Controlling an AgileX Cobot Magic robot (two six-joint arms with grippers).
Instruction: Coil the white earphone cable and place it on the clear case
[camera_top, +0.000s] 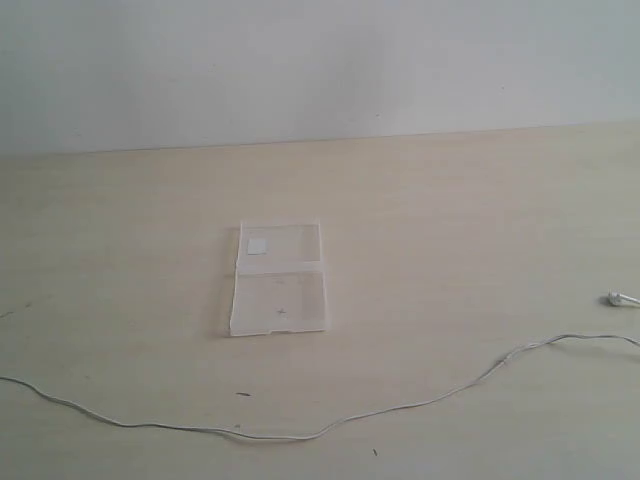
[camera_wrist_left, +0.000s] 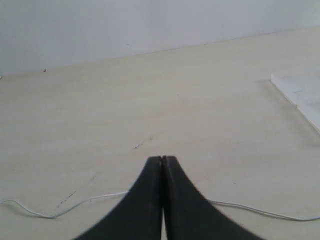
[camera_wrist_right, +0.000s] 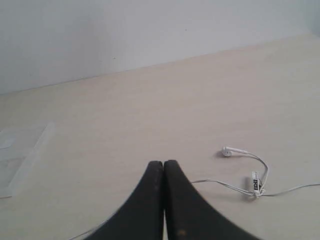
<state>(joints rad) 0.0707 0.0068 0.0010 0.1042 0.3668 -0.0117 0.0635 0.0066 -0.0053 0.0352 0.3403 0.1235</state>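
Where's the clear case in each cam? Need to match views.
Exterior: clear case at centre of frame, lying open flat.
Left wrist: one corner only, cropped at the frame edge.
Right wrist: faint, partly cropped at the frame edge.
Shared landmark: white earphone cable, seen in all three.

place: plain indoor workspace, lab-like, exact kind unclear | evidence: wide pale wood-grain counter (camera_top: 450, 220) butting against a plain off-white wall (camera_top: 320, 60) | surface: matte, a few dark specks | light: even, soft
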